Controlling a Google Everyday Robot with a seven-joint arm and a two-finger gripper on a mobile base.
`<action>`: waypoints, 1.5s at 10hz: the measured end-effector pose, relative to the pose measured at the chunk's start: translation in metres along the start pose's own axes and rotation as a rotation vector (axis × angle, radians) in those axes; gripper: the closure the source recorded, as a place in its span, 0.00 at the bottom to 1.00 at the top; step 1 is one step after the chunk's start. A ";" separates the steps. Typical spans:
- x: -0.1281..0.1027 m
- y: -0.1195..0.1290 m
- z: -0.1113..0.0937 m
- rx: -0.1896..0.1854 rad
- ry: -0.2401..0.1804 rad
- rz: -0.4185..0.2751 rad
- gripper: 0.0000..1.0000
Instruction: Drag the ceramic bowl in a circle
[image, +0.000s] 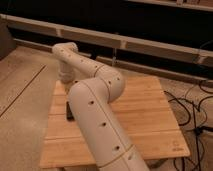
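Note:
My white arm (95, 115) rises from the bottom middle, bends over the wooden table (145, 115) and folds back left to the wrist (64, 72), which points down at the table's left edge. The gripper hangs below the wrist, behind my upper arm, near the left middle of the table. A small dark shape (70, 113) peeks out at the arm's left side on the table; it may be the rim of the ceramic bowl or part of the gripper, I cannot tell which. The rest of the bowl is hidden.
The table stands on a pale floor (22, 95). A dark wall with metal rails (150, 42) runs behind it. Black cables (192, 107) lie on the floor to the right of the table.

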 end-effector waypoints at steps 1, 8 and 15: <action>-0.004 -0.008 -0.001 0.002 0.000 -0.017 1.00; -0.031 -0.007 -0.007 0.003 -0.040 -0.100 1.00; -0.036 0.002 -0.006 0.003 -0.043 -0.114 1.00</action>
